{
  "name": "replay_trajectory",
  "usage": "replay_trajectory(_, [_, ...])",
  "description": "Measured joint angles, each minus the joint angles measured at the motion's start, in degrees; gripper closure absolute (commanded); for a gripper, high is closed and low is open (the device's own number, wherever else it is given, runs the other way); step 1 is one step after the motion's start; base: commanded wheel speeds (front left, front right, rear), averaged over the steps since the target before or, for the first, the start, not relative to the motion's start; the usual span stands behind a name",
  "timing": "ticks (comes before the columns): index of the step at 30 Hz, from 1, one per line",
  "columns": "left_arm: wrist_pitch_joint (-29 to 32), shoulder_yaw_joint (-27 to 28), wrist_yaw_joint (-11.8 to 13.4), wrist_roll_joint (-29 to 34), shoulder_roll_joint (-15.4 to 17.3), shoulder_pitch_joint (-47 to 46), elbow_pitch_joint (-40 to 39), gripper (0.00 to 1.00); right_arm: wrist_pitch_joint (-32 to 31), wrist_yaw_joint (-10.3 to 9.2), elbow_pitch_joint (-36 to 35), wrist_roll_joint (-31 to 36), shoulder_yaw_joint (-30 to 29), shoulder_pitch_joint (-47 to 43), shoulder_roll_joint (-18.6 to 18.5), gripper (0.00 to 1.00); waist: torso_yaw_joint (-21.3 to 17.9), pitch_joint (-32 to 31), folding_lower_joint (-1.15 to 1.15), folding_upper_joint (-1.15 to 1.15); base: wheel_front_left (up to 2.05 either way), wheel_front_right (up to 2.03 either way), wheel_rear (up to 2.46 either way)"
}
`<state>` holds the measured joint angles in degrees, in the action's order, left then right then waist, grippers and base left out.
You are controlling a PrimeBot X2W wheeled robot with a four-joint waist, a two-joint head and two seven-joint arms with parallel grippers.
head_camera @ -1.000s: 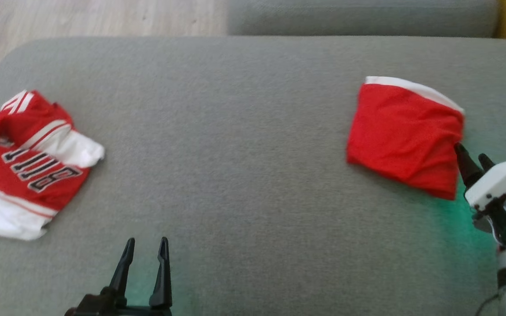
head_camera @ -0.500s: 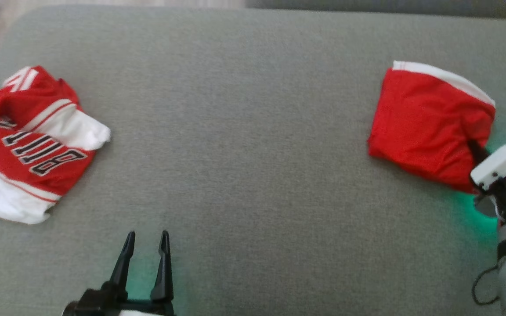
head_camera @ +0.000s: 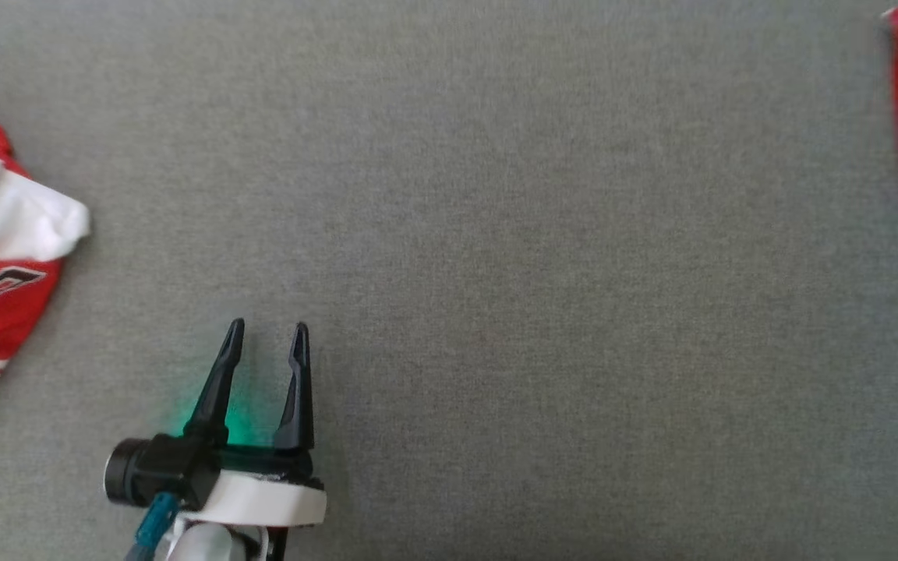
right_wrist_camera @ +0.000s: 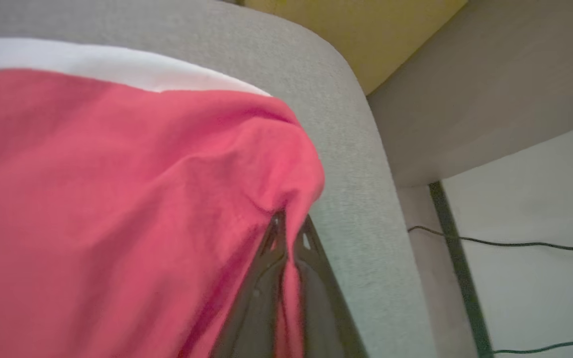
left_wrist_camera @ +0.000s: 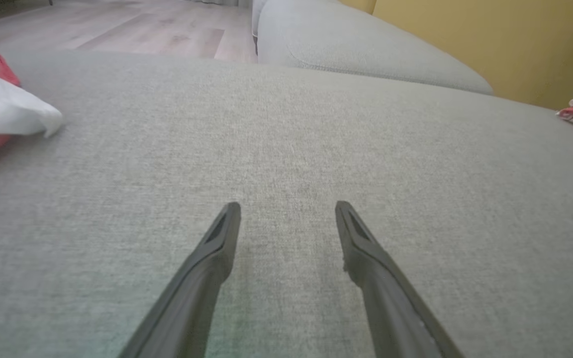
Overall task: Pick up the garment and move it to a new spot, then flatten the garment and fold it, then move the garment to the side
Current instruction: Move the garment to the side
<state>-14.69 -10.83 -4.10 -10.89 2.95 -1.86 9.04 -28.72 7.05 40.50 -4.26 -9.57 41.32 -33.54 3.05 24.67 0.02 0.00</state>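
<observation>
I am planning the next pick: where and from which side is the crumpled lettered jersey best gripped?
Probably its white flap, which sticks out from the jersey toward the open left gripper. Come from that side, low along the cushion, and pinch its tip.

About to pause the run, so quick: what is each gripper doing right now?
Left gripper: open, holding nothing.
Right gripper: shut on the edge of the folded red garment.
</observation>
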Motion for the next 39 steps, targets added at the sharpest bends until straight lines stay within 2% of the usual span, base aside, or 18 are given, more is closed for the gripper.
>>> replay_trajectory(10, [-0.09, 1.15, 0.0, 0.88, -0.09, -0.49, -0.66, 0.0, 0.2, 0.01, 0.36, 9.77, 2.72, 3.25, -4.31, 1.0, -0.06, 4.15, -0.01, 0.0, 0.0, 0.0, 0.0])
replay_trajectory(11, [-0.09, 1.26, 0.0, 0.88, -0.1, -0.49, -0.65, 0.0, 0.53, 0.01, 0.34, 10.85, 2.43, 3.26, -4.64, 0.92, -0.11, 4.09, -0.01, 0.0, 0.0, 0.0, 0.0])
replay_trajectory(12, [-0.08, 1.34, 0.02, 0.88, -0.1, -0.48, -0.64, 0.0, 1.18, 0.02, 0.22, 11.99, 1.93, 3.35, -4.86, 0.65, -0.2, 4.01, -0.02, 0.0, 0.0, 0.0, 0.0])
replay_trajectory(13, [-0.08, 1.41, 0.03, 0.88, -0.1, -0.48, -0.62, 0.0, 1.98, 0.02, -0.04, 13.17, 1.78, 3.42, -5.02, 0.65, -0.31, 3.94, -0.02, 0.0, 0.0, 0.0, 0.0])
replay_trajectory(14, [-0.08, 1.43, 0.04, 0.88, -0.09, -0.48, -0.62, 0.0, 2.63, 0.01, -0.2, 14.12, 1.54, 3.58, -5.01, 0.4, -0.48, 3.85, -0.02, 0.0, 0.0, 0.0, 0.0])
replay_trajectory(15, [-0.08, 1.44, 0.04, 0.88, -0.09, -0.48, -0.6, 0.0, 3.1, 0.02, -0.27, 14.82, 1.26, 3.81, -4.82, 0.0, -0.7, 3.76, -0.02, 0.0, 0.0, 0.0, 0.0])
replay_trajectory(21, [-0.05, 1.35, 0.15, 0.75, -0.09, -0.46, 0.0, 0.0, 9.21, 0.02, -4.56, 19.8, -1.86, 3.83, -1.31, 0.0, -1.9, 2.16, -0.02, 0.0, 0.0, 0.0, 0.0])
replay_trajectory(26, [-0.01, 1.33, 0.6, -0.92, -0.09, -0.12, 0.32, 0.0, 15.51, 0.02, -11.33, 19.82, -2.07, 1.51, 5.57, 0.0, -2.63, -1.02, -0.02, 0.0, 0.0, 0.0, 0.0])
replay_trajectory(31, [-0.01, 1.89, 0.76, -2.38, -0.09, 1.98, 0.53, 0.0, 20.01, 0.02, -18.49, 14.95, 1.52, -6.0, 11.43, 0.0, -3.18, -5.99, -0.02, 0.0, 0.0, 0.0, 0.0])
replay_trajectory(36, [0.0, 2.88, 1.68, -3.6, -0.09, 4.74, 0.35, 0.0, 23.41, 0.02, -26.29, 14.82, 3.36, -13.62, 13.95, 0.0, -3.14, -10.85, -0.03, 0.0, 0.0, 0.0, 0.0])
replay_trajectory(39, [0.0, 3.72, 1.65, -3.92, -0.05, 6.4, 0.37, 0.0, 25.53, 0.02, -31.11, 14.71, 3.09, -20.58, 17.45, 0.0, -2.84, -14.42, -0.03, 0.0, 0.0, 0.0, 0.0])
